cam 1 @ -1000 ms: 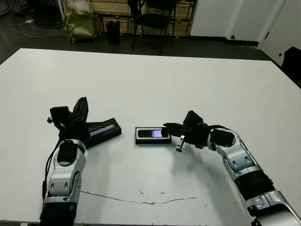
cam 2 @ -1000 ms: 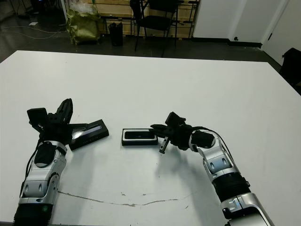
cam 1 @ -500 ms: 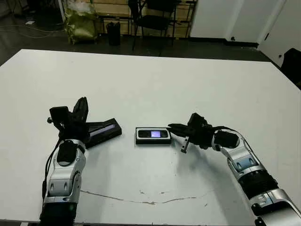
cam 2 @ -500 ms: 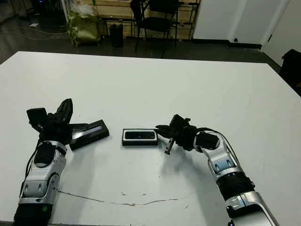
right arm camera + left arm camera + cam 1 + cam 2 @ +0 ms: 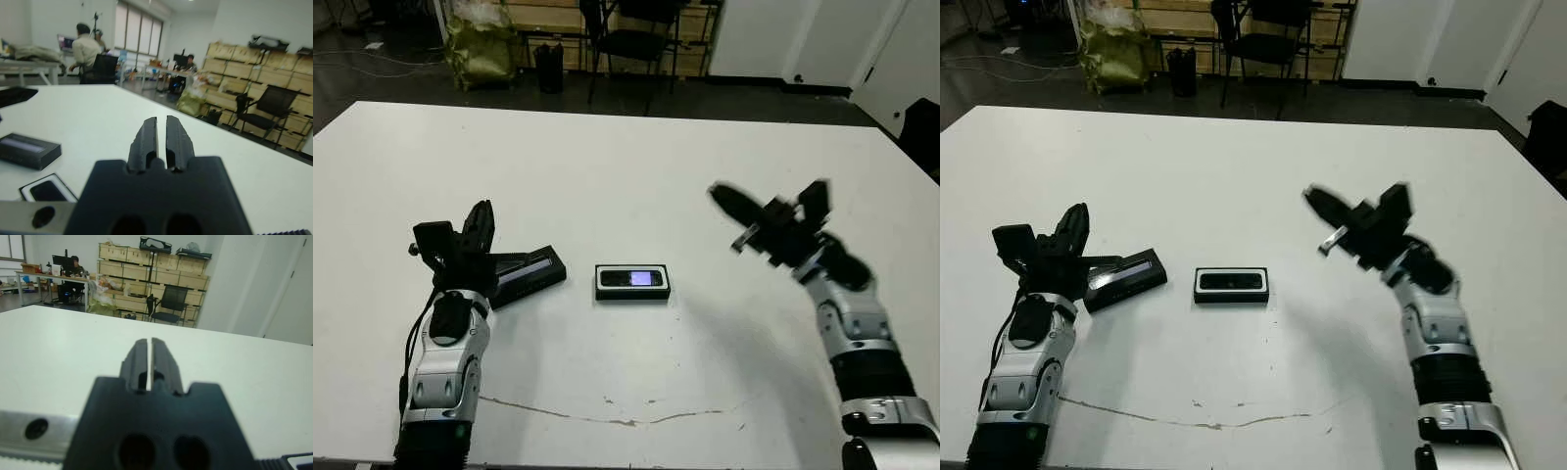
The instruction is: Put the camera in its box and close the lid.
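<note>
Lying near the middle of the white desk (image 5: 626, 166), the box (image 5: 632, 283) is seen flat and uncovered, with the camera (image 5: 633, 278) resting inside it, its small light screen facing up. The box's long sides run across the desk, left to right.

The lid (image 5: 527, 270) is found to the left of the box, just beside it but apart, flat on the desk at a slant, its pale grey-blue panel turned up. The lid's far left corner is hidden behind the left pincer.

The left pincer (image 5: 481, 223) is held over the lid's left end, pointing away from the robot. In the left wrist view its 2 fingers (image 5: 139, 360) are seen pressed together with only a thin slit between them, and nothing is gripped.

The right pincer (image 5: 724, 199) is raised above the desk, well apart from the box, to the right of it and farther back; it is motion-blurred in the head views. In the right wrist view its 2 fingers (image 5: 145, 142) stand closed side by side, with nothing between them. The same view shows the lid (image 5: 28, 150) and the box (image 5: 46, 190) on the desk beyond the pincer body.

Beyond the desk, stacked wooden crates (image 5: 146, 274), a black chair (image 5: 172, 303) and seated persons (image 5: 85, 49) at other desks are noted.
</note>
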Motion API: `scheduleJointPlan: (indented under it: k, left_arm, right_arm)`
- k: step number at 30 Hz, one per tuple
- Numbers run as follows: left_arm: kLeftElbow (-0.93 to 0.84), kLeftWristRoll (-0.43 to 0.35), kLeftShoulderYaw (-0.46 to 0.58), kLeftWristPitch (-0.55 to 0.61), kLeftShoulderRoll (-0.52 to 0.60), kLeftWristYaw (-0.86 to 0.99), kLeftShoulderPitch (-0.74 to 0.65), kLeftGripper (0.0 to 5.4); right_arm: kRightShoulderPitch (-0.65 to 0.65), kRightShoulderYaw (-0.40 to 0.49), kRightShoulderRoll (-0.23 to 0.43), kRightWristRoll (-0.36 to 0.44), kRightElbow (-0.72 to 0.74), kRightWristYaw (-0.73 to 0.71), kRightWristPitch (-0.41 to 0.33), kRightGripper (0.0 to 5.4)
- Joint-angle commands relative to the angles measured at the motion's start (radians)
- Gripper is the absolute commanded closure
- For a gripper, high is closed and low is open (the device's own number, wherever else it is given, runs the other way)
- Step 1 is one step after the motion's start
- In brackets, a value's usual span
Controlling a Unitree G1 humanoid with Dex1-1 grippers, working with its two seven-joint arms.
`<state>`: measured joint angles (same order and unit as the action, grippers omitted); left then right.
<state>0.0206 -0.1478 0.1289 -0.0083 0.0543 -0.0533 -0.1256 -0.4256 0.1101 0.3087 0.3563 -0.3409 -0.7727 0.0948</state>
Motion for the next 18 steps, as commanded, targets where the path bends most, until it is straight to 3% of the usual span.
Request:
scheduleJointPlan:
  k: [1, 10, 14, 18]
  left_arm:
    - [-0.013, 0.017, 0.006, 0.017, 0.040, -0.013, 0.000, 5.40]
    - [-0.076, -0.055, 0.046, 0.100, 0.201, -0.189, -0.007, 5.40]
    - [-0.027, -0.168, 0.080, 0.151, 0.340, -0.413, -0.039, 5.40]
    - [0.086, -0.262, 0.087, 0.169, 0.462, -0.672, -0.099, 4.79]
  right_arm:
    - [0.019, 0.024, 0.035, 0.002, -0.023, 0.013, -0.061, 5.37]
    - [0.040, 0.045, 0.048, -0.019, -0.085, 0.071, -0.109, 5.37]
    - [0.033, 0.055, 0.041, -0.010, -0.133, 0.065, -0.099, 5.37]
    - [0.028, 0.053, 0.036, -0.024, -0.169, 0.064, -0.069, 5.40]
